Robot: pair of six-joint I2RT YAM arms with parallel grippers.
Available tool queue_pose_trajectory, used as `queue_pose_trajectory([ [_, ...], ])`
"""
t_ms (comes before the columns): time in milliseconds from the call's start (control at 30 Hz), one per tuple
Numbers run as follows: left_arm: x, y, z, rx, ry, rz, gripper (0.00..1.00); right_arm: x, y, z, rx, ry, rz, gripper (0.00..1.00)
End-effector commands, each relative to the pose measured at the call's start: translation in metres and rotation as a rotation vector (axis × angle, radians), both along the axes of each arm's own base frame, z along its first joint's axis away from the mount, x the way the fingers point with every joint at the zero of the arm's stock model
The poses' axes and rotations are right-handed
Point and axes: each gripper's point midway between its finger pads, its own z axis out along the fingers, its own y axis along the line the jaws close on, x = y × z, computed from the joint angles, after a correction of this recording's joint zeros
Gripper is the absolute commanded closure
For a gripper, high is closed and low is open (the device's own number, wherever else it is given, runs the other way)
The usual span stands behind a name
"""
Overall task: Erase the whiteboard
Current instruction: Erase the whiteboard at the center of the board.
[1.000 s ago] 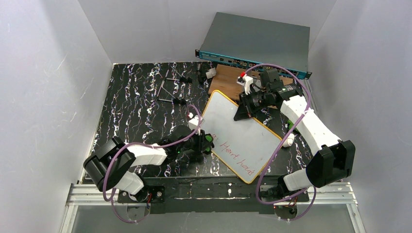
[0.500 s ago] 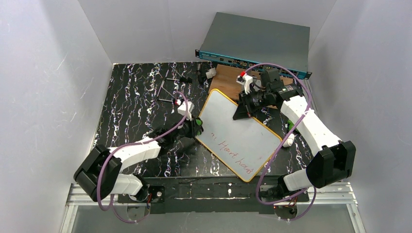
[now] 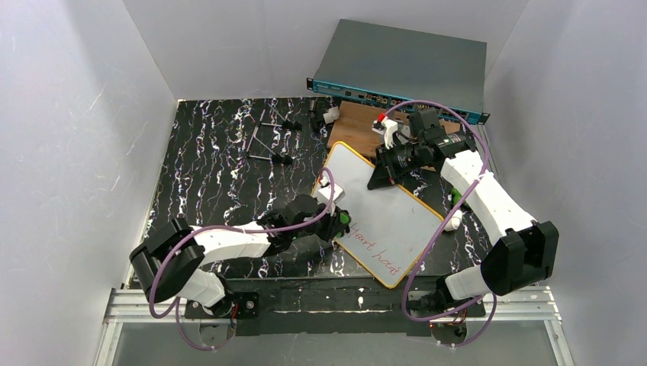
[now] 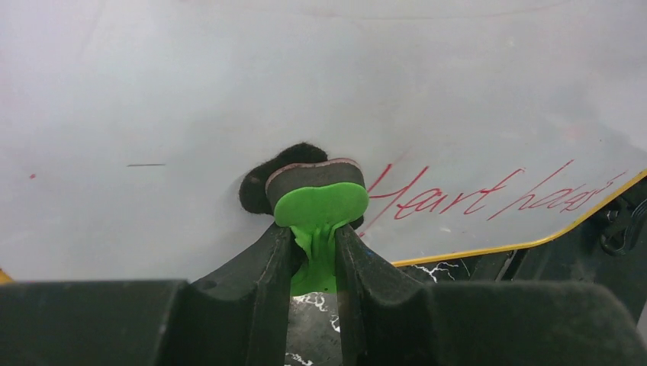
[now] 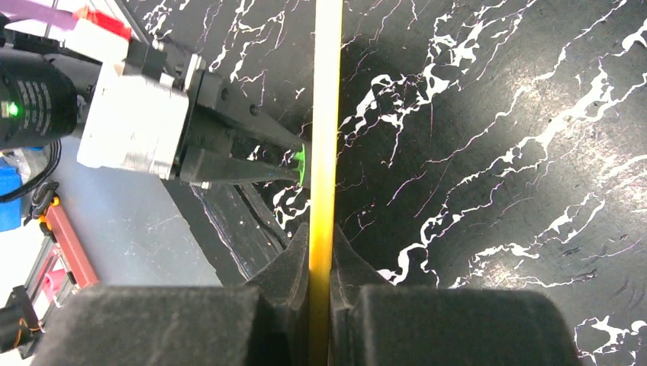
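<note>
The whiteboard (image 3: 385, 202) lies tilted on the black marbled table, white with an orange-yellow frame. Red handwriting (image 3: 375, 249) runs along its near part. My left gripper (image 3: 341, 225) is shut on a green eraser (image 4: 321, 204), gripped by its stem. The eraser's black felt presses on the whiteboard (image 4: 229, 91) just left of the red handwriting (image 4: 458, 194). My right gripper (image 3: 379, 176) is shut on the board's far edge, and the yellow frame (image 5: 324, 114) runs straight between its fingers (image 5: 347, 263). In the right wrist view the left gripper (image 5: 299, 166) shows beside that edge.
A brown wooden board (image 3: 357, 124) lies behind the whiteboard, partly under it. A grey and teal equipment box (image 3: 400, 67) stands at the back. Thin metal tools (image 3: 268, 141) lie at the back left. A small white object (image 3: 453, 222) sits by the board's right edge. White walls close in both sides.
My left gripper swept with the eraser up along the board's left edge, then back down and right onto the board. The leftmost red marks no longer show. The right arm has not moved.
</note>
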Motion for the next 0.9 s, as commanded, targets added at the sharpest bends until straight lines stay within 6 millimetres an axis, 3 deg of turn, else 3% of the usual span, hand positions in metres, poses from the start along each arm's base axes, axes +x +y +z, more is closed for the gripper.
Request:
queue_pose_trajectory([
  [0, 0.015, -0.011, 0.016, 0.005, -0.072, 0.046, 1.0, -0.009, 0.023, 0.036, 0.159, -0.122, 0.149, 0.99],
  [200, 0.062, 0.063, 0.01, 0.007, -0.008, 0.346, 1.0, -0.011, 0.022, 0.036, 0.159, -0.129, 0.149, 0.99],
  [300, 0.067, 0.076, 0.007, 0.032, 0.001, 0.364, 1.0, -0.01, 0.023, 0.037, 0.162, -0.126, 0.15, 0.99],
  [467, 0.046, 0.041, 0.012, -0.04, -0.05, 0.205, 1.0, -0.01, 0.023, 0.036, 0.16, -0.125, 0.15, 0.99],
  [667, -0.009, -0.022, 0.018, -0.062, -0.156, -0.036, 1.0, -0.009, 0.023, 0.036, 0.163, -0.12, 0.15, 0.99],
  [767, -0.015, -0.028, 0.011, -0.05, -0.158, -0.041, 1.0, -0.009, 0.024, 0.036, 0.164, -0.116, 0.15, 0.99],
  [867, 0.0, -0.01, 0.003, -0.011, -0.17, 0.071, 1.0, -0.01, 0.023, 0.036, 0.165, -0.118, 0.15, 0.99],
])
